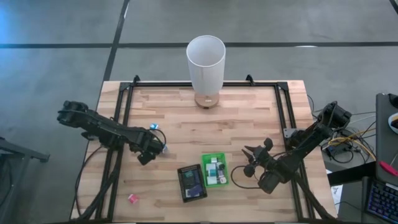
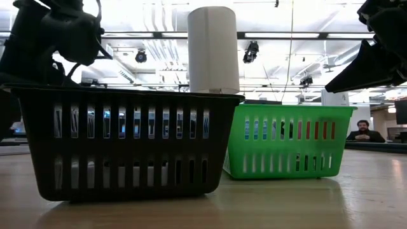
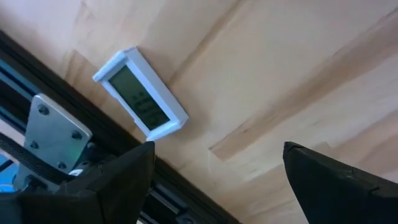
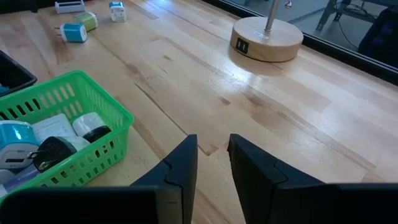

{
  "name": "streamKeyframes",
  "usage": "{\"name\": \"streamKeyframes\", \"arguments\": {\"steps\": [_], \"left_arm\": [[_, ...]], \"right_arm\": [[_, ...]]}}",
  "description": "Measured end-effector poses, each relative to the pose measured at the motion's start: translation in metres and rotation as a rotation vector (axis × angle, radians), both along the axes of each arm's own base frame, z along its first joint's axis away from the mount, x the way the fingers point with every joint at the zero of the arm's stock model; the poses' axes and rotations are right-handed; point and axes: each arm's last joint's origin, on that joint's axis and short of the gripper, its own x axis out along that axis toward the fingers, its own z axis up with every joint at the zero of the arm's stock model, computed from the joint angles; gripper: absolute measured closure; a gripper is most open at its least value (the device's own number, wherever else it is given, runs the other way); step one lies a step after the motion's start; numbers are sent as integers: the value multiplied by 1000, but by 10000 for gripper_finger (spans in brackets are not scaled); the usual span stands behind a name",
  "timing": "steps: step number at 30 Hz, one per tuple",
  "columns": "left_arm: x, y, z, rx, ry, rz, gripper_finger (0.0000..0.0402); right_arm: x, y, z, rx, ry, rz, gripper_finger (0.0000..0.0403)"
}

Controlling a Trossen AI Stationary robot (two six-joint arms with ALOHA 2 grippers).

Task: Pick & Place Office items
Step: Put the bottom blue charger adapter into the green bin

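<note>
Small office items lie on the wooden table: a white block with a grey display point(image 3: 140, 93) flat beside the black frame rail, a blue one point(image 1: 155, 127) near my left gripper, a pink one point(image 1: 132, 198) at the near left. More lie far off in the right wrist view, among them a teal one point(image 4: 74, 31) and a white one point(image 4: 116, 10). My left gripper point(image 1: 149, 149) point(image 3: 217, 180) hangs open, pointing down over bare wood beside the white block. My right gripper point(image 1: 254, 163) point(image 4: 212, 168) is slightly open and holds nothing, right of the green tray point(image 1: 214, 170).
The green tray point(image 4: 56, 124) holds several small items, and a black tray point(image 1: 191, 182) stands against its left side. A tall white cylinder point(image 1: 205, 62) on a round wooden base point(image 4: 267, 38) stands at the far middle. Black frame rails run along the table's left and right edges.
</note>
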Motion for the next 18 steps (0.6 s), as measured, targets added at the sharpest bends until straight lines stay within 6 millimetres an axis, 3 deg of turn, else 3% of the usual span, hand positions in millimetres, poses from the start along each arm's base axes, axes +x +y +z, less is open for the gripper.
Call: {"name": "streamKeyframes", "arguments": {"steps": [11, 18], "left_arm": [[0, -3, 0, -156, 19, -131, 51], [0, -3, 6, -225, 43, -323, 51]], "right_arm": [[0, 0, 0, 0, 1, 1, 317], [0, 0, 0, -26, 27, 20, 306]]}}
